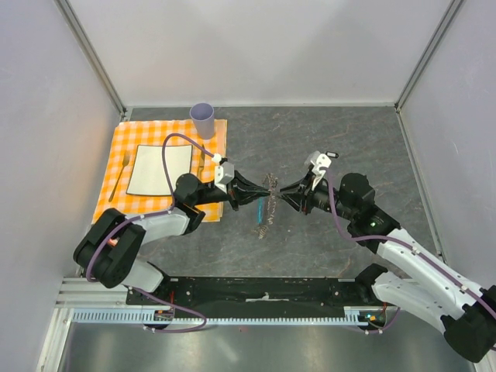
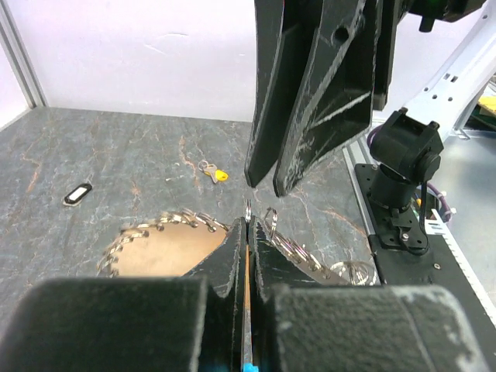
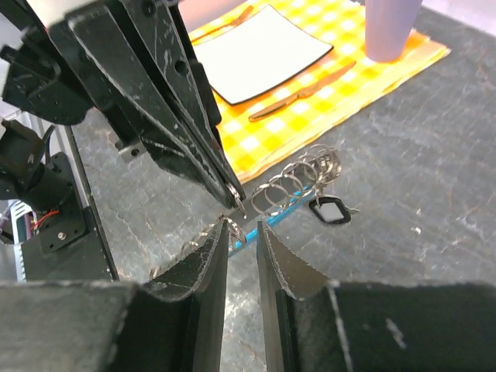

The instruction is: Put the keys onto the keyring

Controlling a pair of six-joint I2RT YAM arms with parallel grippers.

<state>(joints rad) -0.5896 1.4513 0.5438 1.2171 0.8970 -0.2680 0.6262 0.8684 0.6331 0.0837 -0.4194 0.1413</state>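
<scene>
Left tool (image 2: 248,226) pinches grey metal chain keyring with blue plastic section (image 1: 264,223), just right of orange checked cloth (image 1: 143,132); right tool (image 3: 242,232) slightly apart, empty. Risk: tips collide, thin chain slips free.

Keyring (image 3: 273,219): one
Black key (image 3: 332,209): at least one
Yellow key (image 2: 215,173): one
Cup (image 1: 203,120): one
Plate (image 1: 160,170): one
Fork (image 1: 118,177): one
Knife (image 3: 302,91): one
</scene>
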